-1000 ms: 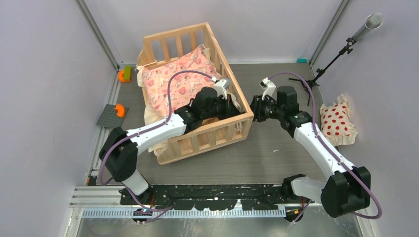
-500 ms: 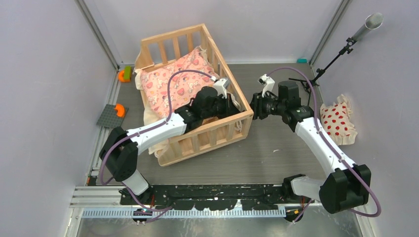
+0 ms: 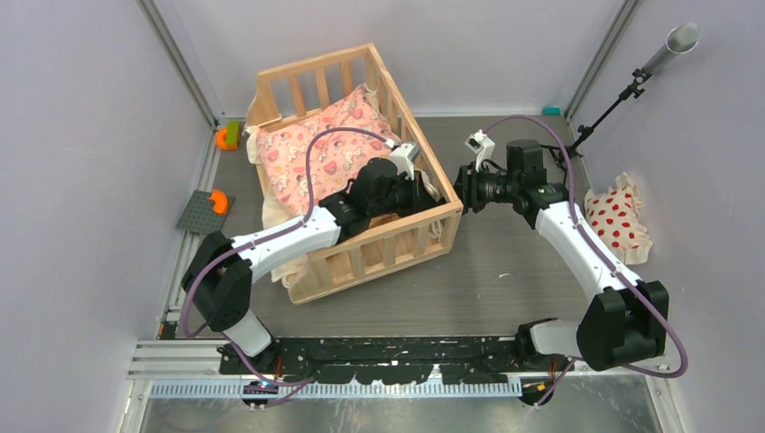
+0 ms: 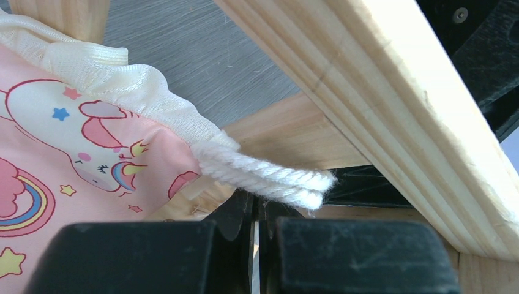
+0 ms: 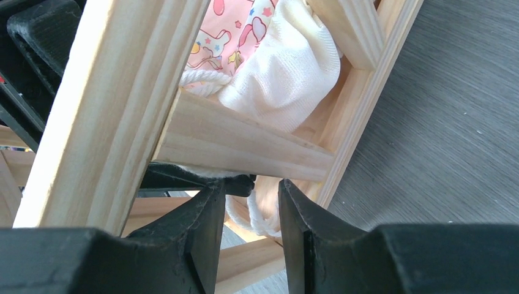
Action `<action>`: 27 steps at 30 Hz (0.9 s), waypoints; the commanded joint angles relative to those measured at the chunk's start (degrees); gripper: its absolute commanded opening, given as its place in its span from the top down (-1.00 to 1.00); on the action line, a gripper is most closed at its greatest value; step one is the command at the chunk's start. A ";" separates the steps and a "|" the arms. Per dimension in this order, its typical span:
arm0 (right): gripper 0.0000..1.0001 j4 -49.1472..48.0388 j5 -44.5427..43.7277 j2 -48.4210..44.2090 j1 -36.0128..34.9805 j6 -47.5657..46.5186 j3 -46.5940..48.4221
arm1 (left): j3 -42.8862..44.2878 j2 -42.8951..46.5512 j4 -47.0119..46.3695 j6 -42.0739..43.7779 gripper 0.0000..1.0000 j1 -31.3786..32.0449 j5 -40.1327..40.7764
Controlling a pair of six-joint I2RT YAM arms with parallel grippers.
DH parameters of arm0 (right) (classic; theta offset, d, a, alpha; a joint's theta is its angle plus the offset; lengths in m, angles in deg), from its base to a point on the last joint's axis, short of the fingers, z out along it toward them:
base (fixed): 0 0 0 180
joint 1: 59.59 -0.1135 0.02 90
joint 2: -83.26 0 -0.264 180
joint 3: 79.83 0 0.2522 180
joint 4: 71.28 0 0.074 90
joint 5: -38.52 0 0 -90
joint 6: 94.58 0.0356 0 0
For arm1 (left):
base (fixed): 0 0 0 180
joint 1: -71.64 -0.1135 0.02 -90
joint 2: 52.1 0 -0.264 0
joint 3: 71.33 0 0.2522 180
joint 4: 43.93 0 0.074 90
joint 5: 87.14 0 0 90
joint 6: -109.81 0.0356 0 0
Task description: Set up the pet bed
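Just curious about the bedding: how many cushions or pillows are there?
2. A pink cartoon-print cushion lies inside the wooden pet bed; a white red-dotted pillow lies by the right wall, outside it. The arms could hide more.

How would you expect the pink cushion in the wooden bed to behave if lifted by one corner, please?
Probably floppy: the cushion has a cream edge that bunches up in a corner of the bed. Likely light, since it looks like soft printed fabric. Its cord tie lies against the wood and might snag there.

left arm (image 3: 280, 242), right arm (image 3: 577, 253): white links, black joints; purple cable (image 3: 308, 176) looped along each; scuffed black jaws.
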 commanded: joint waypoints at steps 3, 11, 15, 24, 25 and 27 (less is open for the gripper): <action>0.14 7.19 10.41 3.29 -3.83 -1.51 1.98 | -3.58 -9.13 -19.95 2.77 1.00 -0.38 22.84; 0.27 26.00 10.27 10.26 -3.82 -16.79 10.86 | -2.48 -9.73 -19.27 3.68 1.00 -0.42 21.01; 0.27 22.72 8.38 10.86 -3.79 -14.73 9.86 | -2.29 -9.72 -19.36 3.70 1.00 -0.42 20.82; 0.31 15.57 0.86 6.75 -3.81 -15.37 5.69 | -1.60 -9.74 -18.58 4.73 1.00 -0.46 19.69; 0.31 16.44 1.07 5.95 -3.79 -17.32 6.29 | -1.81 -9.64 -18.57 5.02 1.00 -0.44 19.61; 0.28 21.26 4.38 5.93 -3.83 -23.68 9.32 | -2.09 -9.48 -18.70 5.49 1.00 -0.42 19.36</action>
